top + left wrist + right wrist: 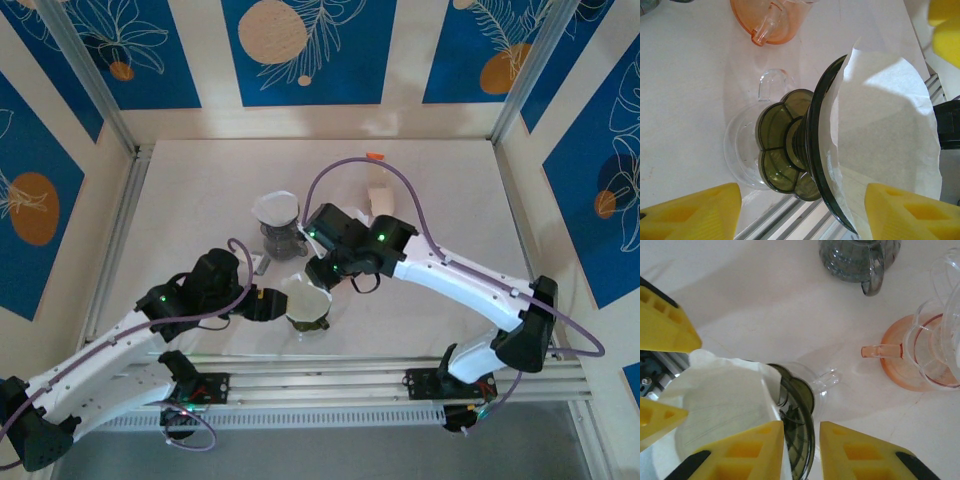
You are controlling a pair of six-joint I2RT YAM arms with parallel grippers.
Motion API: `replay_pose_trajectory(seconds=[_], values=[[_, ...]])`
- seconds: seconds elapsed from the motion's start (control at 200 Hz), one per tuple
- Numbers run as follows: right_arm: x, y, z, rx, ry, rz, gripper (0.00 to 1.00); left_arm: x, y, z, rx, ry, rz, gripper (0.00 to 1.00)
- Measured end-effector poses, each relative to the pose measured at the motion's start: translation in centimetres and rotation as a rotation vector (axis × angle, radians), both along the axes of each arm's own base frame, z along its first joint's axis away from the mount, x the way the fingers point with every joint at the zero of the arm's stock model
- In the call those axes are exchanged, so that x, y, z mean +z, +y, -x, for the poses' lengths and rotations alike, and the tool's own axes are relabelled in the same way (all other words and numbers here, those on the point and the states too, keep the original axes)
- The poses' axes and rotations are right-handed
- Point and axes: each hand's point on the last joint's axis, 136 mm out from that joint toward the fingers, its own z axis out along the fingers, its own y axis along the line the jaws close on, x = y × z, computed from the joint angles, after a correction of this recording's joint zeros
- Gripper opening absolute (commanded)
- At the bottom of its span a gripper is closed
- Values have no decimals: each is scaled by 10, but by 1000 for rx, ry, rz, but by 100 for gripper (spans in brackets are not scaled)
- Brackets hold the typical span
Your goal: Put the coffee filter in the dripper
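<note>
While the filter [885,125] sits inside the dripper [790,145], its edge above the rim, the right gripper [802,450] hovers there, fingers [740,452] slightly parted, empty; the left gripper [802,205] straddles the dripper, wide open. Placement looks nearly finished; next, retreat without snagging paper.

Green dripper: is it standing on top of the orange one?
No, the dark green dripper stands on a clear glass cup, and the orange dripper sits apart on the table.

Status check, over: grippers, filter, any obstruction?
Left gripper open, flanking dripper. Right gripper open over its rim. Filter in dripper. Orange dripper stands apart.
</note>
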Motion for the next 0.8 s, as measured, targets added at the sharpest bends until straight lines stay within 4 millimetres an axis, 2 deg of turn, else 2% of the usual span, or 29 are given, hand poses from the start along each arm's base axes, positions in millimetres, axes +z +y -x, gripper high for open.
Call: replay_pose_trajectory(seconds=[0.275, 0.395, 0.45, 0.56, 0.8], values=[[-10, 5, 0, 13, 33, 9, 13, 0, 0, 0, 0, 0, 0, 66], [-10, 6, 2, 18, 41, 3, 12, 0, 0, 0, 0, 0, 0, 66], [-10, 6, 2, 18, 41, 4, 16, 0, 0, 0, 0, 0, 0, 67], [-11, 6, 1, 5, 41, 4, 34, 0, 0, 0, 0, 0, 0, 67], [-7, 3, 1, -5, 28, -9, 48, 0, 0, 0, 0, 0, 0, 67]])
